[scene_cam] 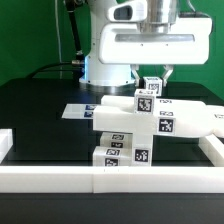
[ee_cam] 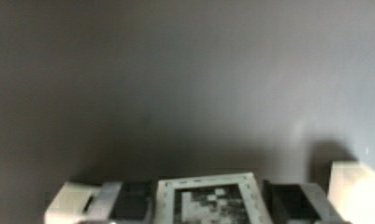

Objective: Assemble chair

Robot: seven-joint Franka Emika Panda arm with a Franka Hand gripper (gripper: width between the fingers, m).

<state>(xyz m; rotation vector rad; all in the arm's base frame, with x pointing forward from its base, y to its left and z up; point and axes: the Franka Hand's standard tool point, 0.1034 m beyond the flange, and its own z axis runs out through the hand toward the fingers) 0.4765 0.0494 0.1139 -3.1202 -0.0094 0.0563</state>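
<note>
Exterior view: gripper (scene_cam: pixel 151 78) low over the chair parts, jaws drawn narrow and clamped on a small tagged white post (scene_cam: pixel 151 86) held in the air behind the stack. In front of the post, a tagged block (scene_cam: pixel 146 102) on a stepped pile of chunky white chair pieces (scene_cam: pixel 125 135), with more tags on the faces toward the camera. At three o'clock of the pile, a rounded white part (scene_cam: pixel 195 120) lying lengthwise. At nine o'clock, flat on the black table (scene_cam: pixel 40 105), the marker board (scene_cam: pixel 78 110). Along the near edge at six o'clock, the low white border rail (scene_cam: pixel 110 180).

Wrist view: blurred, fingers (ee_cam: pixel 127 200) flanking a tagged face (ee_cam: pixel 210 200); grey haze beyond.
</note>
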